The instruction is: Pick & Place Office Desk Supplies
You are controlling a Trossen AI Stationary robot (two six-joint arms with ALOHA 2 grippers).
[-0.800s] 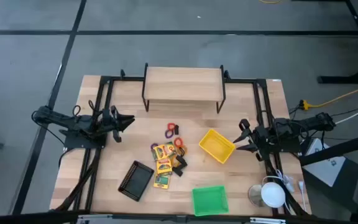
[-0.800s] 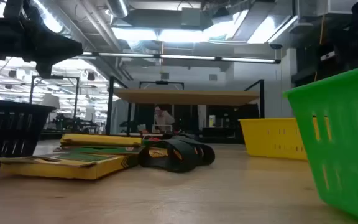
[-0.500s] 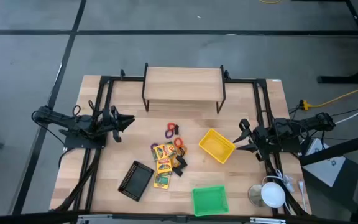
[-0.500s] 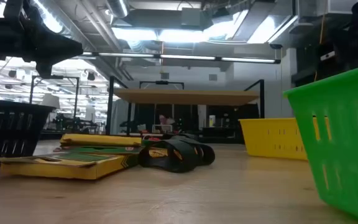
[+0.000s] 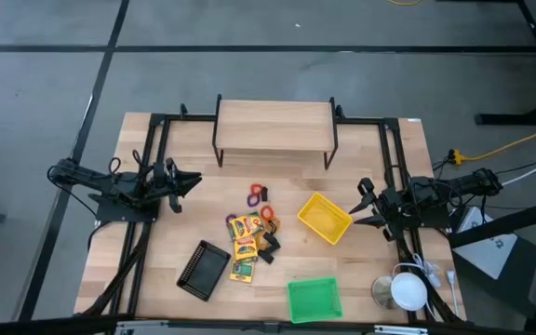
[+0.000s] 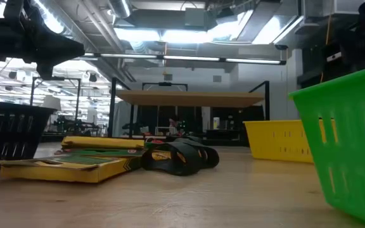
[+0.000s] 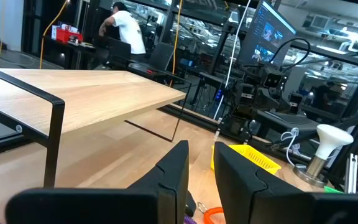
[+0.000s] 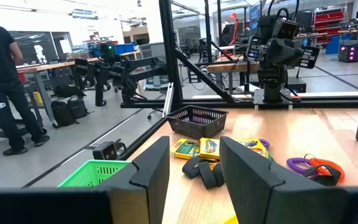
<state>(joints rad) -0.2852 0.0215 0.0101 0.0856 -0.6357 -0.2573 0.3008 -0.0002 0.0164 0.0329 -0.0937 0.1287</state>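
The office desk supplies lie on the table's middle. They are yellow crayon boxes, black clips, and purple and orange rings. My left gripper hovers at the table's left side, pointing toward the supplies. It is open by a narrow gap with nothing in it. At the table's right side, just right of the yellow bin, my right gripper is open and empty.
A black mesh tray sits near the front left and a green bin at the front middle. A wooden shelf stands at the far middle. A white lamp-like thing sits at the near right corner.
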